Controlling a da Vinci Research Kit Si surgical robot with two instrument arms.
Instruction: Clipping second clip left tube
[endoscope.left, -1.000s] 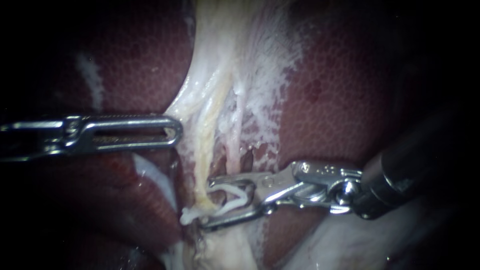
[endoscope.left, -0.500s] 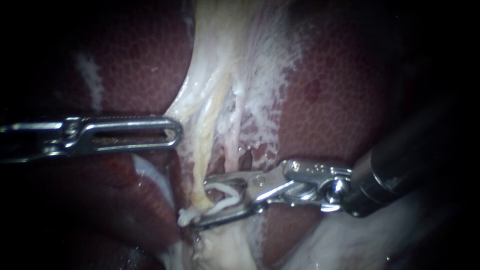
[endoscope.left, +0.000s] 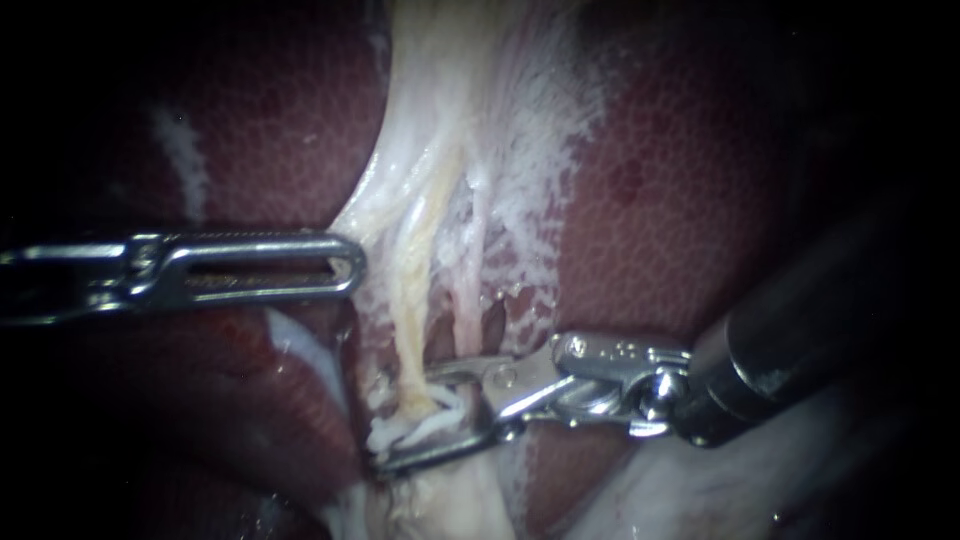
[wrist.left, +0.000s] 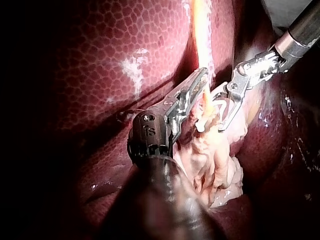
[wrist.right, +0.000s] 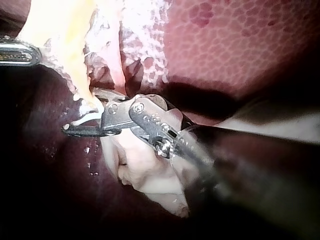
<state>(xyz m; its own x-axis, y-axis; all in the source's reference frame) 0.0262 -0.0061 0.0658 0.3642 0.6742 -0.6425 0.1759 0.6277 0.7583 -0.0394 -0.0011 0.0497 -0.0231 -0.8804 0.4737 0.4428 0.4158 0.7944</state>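
Both jaws of the right instrument (endoscope.left: 425, 415) hold a white clip (endoscope.left: 398, 433) around the left tube (endoscope.left: 410, 335).

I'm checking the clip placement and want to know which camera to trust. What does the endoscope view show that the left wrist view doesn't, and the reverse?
Only the endoscope view shows a thinner pinkish tube running beside the yellowish left tube. Only the left wrist view shows the left instrument back to its dark hub, and the whole heap of pale folded tissue beside it. Both show the right instrument, its jaws open around a white clip that straddles the left tube, with the liver around.
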